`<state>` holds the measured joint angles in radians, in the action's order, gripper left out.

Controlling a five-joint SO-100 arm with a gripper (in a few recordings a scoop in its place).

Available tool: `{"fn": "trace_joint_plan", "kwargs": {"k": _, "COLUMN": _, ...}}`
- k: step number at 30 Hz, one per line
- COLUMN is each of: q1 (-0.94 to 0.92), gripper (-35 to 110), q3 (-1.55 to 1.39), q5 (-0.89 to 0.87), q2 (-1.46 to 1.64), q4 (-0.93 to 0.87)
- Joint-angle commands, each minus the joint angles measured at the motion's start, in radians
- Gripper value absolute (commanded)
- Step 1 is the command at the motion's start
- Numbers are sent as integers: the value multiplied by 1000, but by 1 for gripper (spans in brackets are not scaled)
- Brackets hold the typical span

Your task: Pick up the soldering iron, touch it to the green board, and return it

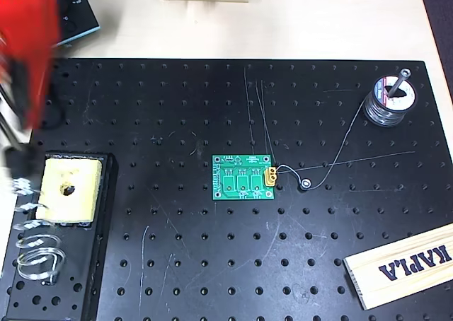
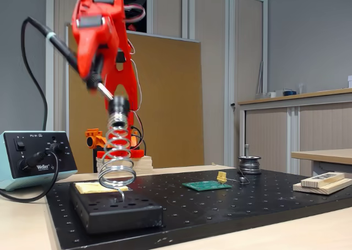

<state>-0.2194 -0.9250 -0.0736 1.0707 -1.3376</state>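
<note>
One red gripper (image 2: 93,76) is what you are working with, and in the fixed view its fingers are closed on the soldering iron (image 2: 60,43), gripping it low on the black shaft. The iron slants, cable end up toward the left, front end down into the top of the wire-coil stand (image 2: 117,151) (its tip is hidden there, so you cannot tell how deep it sits). In the overhead view the gripper (image 1: 28,59) is a red blur at the left edge, above the stand's coil (image 1: 32,247).

Right beside the coil you have the yellow sponge (image 1: 69,189) in the black stand base (image 1: 99,250). The Weller control box (image 2: 33,156) stands further left, off the black perforated board (image 1: 212,102), with the iron's black cable looping up from it.

The green board (image 1: 244,177) lies flat near the middle of the perforated board, well apart from the stand, its yellow connector (image 1: 270,174) on the right edge. Between stand and green board the surface is open. Beyond the connector, thin solder wire (image 1: 340,148) runs to a spool (image 1: 388,102) near the far right corner, and a wooden block (image 1: 403,264) marked KAPLA sits at the lower right.

The arm stands tall, wrist pitched downward over the stand.
</note>
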Motion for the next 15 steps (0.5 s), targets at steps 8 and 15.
{"fn": "trace_joint_plan", "kwargs": {"k": 8, "q1": 12, "gripper": 26, "q3": -55, "q5": 43, "q2": 48, "q4": 18}}
{"fn": "trace_joint_plan", "kwargs": {"k": 15, "q1": 12, "gripper": 25, "q3": -149, "q5": 48, "q2": 117, "q4": 54}}
